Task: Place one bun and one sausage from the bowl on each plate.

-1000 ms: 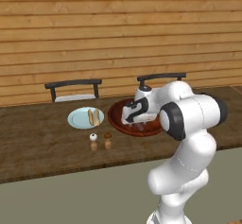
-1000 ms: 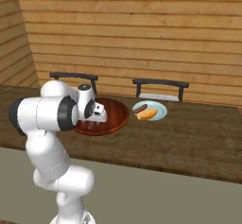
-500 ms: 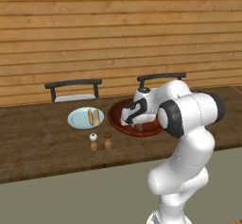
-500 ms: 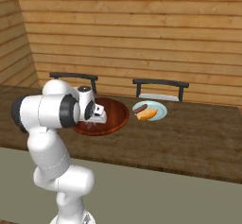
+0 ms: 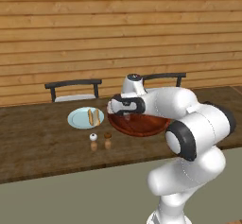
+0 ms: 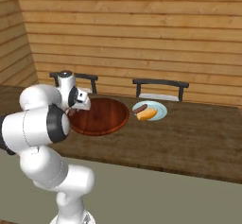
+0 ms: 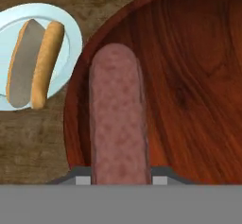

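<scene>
My gripper (image 7: 118,178) is shut on a brown sausage (image 7: 118,119), which runs straight out from between the fingertips. It hangs over the left rim of the reddish-brown bowl (image 7: 189,76), whose visible inside is bare. Just past that rim lies a pale blue plate (image 7: 64,24) with a split bun (image 7: 33,67) on it. In the left base view the gripper (image 5: 126,117) is at the bowl's (image 5: 142,126) left edge, next to this plate (image 5: 78,119). The right base view shows the gripper (image 6: 71,110) and the bowl (image 6: 104,116). To the bowl's right a second plate (image 6: 158,110) carries a bun and a sausage.
Salt and pepper shakers (image 5: 93,142) (image 5: 108,141) stand on the wooden table (image 5: 42,147) in front of the left plate. Two dark chairs (image 5: 73,83) (image 6: 159,83) are pushed in along the far side, before a wooden plank wall.
The gripper has shut on the sausage. The hand has moved left, from over the middle of the bowl to its left rim.
</scene>
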### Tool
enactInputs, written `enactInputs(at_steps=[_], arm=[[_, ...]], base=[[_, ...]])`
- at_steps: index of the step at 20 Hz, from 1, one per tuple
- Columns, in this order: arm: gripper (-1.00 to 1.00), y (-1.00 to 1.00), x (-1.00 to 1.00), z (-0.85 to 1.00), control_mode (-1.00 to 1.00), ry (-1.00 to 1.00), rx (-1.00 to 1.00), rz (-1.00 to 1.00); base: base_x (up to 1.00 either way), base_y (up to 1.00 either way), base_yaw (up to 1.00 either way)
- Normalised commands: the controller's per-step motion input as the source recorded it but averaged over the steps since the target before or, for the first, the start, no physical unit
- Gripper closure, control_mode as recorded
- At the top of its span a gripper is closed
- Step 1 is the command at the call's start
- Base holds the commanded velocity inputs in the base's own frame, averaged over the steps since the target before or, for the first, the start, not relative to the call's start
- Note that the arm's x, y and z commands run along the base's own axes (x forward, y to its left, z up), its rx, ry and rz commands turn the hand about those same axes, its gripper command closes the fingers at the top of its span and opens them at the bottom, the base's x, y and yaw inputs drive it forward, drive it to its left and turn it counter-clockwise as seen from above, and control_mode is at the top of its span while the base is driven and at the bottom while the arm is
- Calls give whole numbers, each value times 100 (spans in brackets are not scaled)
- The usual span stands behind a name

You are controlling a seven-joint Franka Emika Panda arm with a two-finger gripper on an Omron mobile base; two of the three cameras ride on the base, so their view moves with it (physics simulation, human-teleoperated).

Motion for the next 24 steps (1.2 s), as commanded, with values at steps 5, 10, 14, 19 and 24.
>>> enactInputs(at_steps=[5, 10, 14, 19, 24], arm=[[100, 100, 4, 46, -100, 0, 9, -9], [100, 100, 18, 5, -100, 0, 2, -18], [100, 100, 37, -1, -100, 2, 0, -22], [100, 42, 44, -21, -100, 3, -2, -6], [100, 3, 69, -51, -100, 0, -4, 0]], base=[[0, 0, 0], [0, 0, 0], [0, 0, 0], [0, 0, 0], [0, 0, 0]])
